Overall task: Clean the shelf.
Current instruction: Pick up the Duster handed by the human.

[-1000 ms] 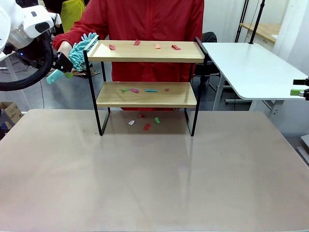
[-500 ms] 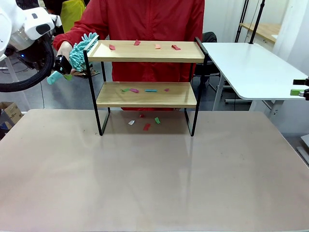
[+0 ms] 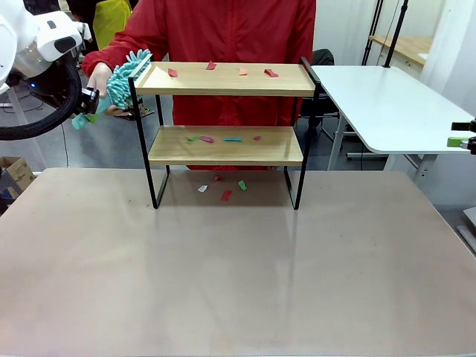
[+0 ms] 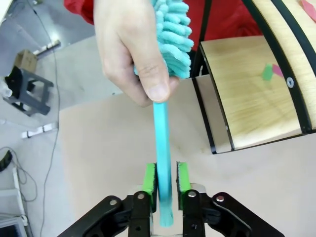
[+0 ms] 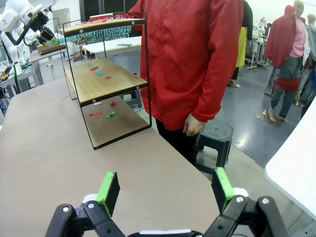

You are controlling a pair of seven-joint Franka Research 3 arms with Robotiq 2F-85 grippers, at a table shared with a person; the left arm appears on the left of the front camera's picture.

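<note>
The shelf [image 3: 223, 80] stands at the far middle of the table, with coloured scraps [image 3: 271, 73] on its top board, more on the lower board [image 3: 233, 139], and some on the table beneath [image 3: 225, 195]. A teal fluffy duster [image 3: 123, 78] is held up at the shelf's left end by the person's hand [image 3: 99, 76]. My left gripper [image 3: 87, 104] is there too. In the left wrist view my left gripper [image 4: 166, 177] has its green pads on either side of the duster's handle [image 4: 162, 128], below the hand [image 4: 133, 54]. My right gripper [image 5: 165, 190] stands open and empty, far off to the shelf's [image 5: 108, 79] right.
A person in a red jacket [image 3: 230, 30] stands right behind the shelf. A white side table [image 3: 387, 104] is at the right. A cardboard box [image 3: 15, 175] lies on the floor at the left. The brown table [image 3: 238, 282] is bare in front of the shelf.
My left gripper's jaws are closing around the duster's handle while the person's hand keeps hold of the duster. The right arm has not moved.
</note>
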